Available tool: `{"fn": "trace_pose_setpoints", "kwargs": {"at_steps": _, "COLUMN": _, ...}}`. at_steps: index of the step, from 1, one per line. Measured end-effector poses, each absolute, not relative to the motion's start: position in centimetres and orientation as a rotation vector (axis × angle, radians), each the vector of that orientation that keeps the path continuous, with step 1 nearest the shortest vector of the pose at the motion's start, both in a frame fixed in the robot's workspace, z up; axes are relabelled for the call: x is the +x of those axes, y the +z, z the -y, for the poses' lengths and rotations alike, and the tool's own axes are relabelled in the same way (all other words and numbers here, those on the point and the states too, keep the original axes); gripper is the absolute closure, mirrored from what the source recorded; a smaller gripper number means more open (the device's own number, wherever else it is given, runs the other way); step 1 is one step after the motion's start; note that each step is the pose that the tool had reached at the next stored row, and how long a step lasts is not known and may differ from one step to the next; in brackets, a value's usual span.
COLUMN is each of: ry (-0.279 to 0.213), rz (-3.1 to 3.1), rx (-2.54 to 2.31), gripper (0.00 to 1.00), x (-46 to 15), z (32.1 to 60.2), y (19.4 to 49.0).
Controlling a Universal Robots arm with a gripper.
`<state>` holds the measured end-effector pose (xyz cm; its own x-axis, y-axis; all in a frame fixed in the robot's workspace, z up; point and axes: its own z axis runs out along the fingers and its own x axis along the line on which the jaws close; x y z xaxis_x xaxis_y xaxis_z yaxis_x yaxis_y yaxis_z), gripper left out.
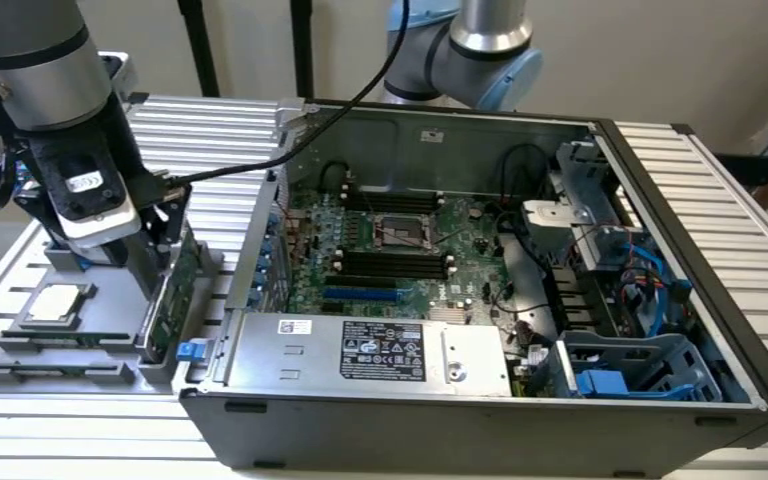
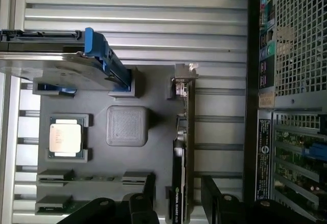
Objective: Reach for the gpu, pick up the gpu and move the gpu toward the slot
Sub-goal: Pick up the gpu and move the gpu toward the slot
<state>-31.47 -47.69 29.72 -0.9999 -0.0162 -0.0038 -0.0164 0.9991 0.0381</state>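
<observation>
Gpu (image 2: pixel 187 132), NVIDIA label, on edge in grey holder (image 2: pixel 158 132); tool (image 2: pixel 180 196) wide, astride it.

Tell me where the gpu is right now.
The gpu stands on edge in the grey tray at the exterior view's left, beside the computer case, just below the open pincer.

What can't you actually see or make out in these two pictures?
- Exterior view: the arm hides part of the gpu.
- Wrist view: the picture's edge cuts off the gpu's near end, so whether the open gripper touches it is unclear.
- Exterior view: the print on the label is too small to read.
</observation>
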Motion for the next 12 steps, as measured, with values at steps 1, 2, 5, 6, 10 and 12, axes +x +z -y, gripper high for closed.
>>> {"fn": "trace_pose_setpoints", "kwargs": {"at_steps": 1, "ry": 0.06, "rz": -3.137, "rx": -0.025, "gripper": 0.52, "x": -31.4, "z": 47.7, "y": 29.5}}
{"fn": "trace_pose_setpoints", "kwargs": {"at_steps": 2, "ry": 0.06, "rz": -3.137, "rx": -0.025, "gripper": 0.52, "x": -31.4, "z": 47.8, "y": 29.4}}
{"fn": "trace_pose_setpoints", "kwargs": {"at_steps": 5, "ry": 0.06, "rz": -3.137, "rx": -0.023, "gripper": 0.52, "x": -31.2, "z": 47.9, "y": 28.8}}
{"fn": "trace_pose_setpoints", "kwargs": {"at_steps": 6, "ry": 0.06, "rz": -3.137, "rx": -0.022, "gripper": 0.52, "x": -31.1, "z": 47.9, "y": 28.6}}
{"fn": "trace_pose_setpoints", "kwargs": {"at_steps": 10, "ry": 0.06, "rz": -3.137, "rx": -0.017, "gripper": 0.52, "x": -31.0, "z": 47.9, "y": 27.9}}
{"fn": "trace_pose_setpoints", "kwargs": {"at_steps": 12, "ry": 0.06, "rz": -3.137, "rx": -0.013, "gripper": 0.52, "x": -30.9, "z": 48.0, "y": 27.5}}
